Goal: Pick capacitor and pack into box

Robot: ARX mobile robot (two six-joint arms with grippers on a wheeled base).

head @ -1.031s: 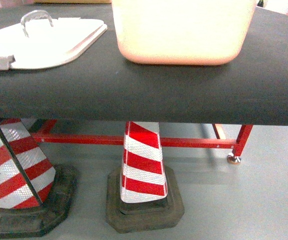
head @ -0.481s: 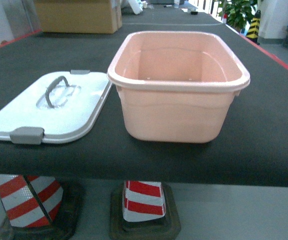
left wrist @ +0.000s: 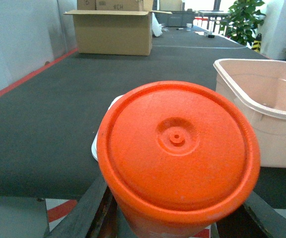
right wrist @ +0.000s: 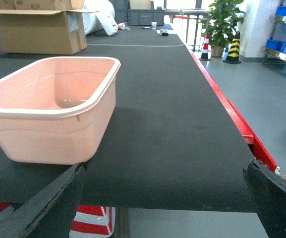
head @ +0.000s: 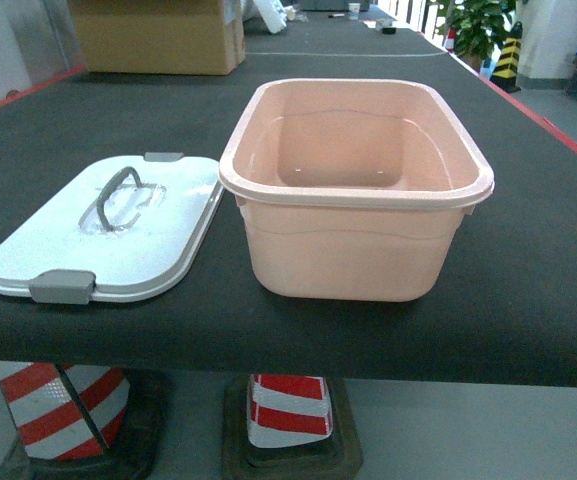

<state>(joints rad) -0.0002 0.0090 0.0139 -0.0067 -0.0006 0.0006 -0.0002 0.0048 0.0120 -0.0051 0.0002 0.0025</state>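
Compared with the head view of half a second ago, your camera now looks a little less steeply down: the box [head: 353,190] sits slightly lower in view and more of its bare floor shows, while a second before only its lower wall and the cones beneath the table were in sight.

Take the box as your landmark. It stands open and upright on the black table [head: 528,260], close to the near edge. Its white lid [head: 108,230] lies flat just to its left, apart from the box or barely beside it, grey handle [head: 116,195] up and a grey latch [head: 62,287] at the near rim. Behind the box and to the left stands a brown cardboard carton [head: 158,35]. Below the table edge, in front of the box, you see two red-and-white traffic cones [head: 288,420].

In your left wrist view, the left gripper [left wrist: 177,218] is clamped on an orange cylindrical capacitor [left wrist: 177,153]; its round end fills the view, and dark fingers [left wrist: 90,208] show at either side. The capacitor is held left of the box and nearer you.

In your right wrist view, the right gripper [right wrist: 162,198] has its dark fingers [right wrist: 48,203] spread wide with nothing between them, to the right of the box.
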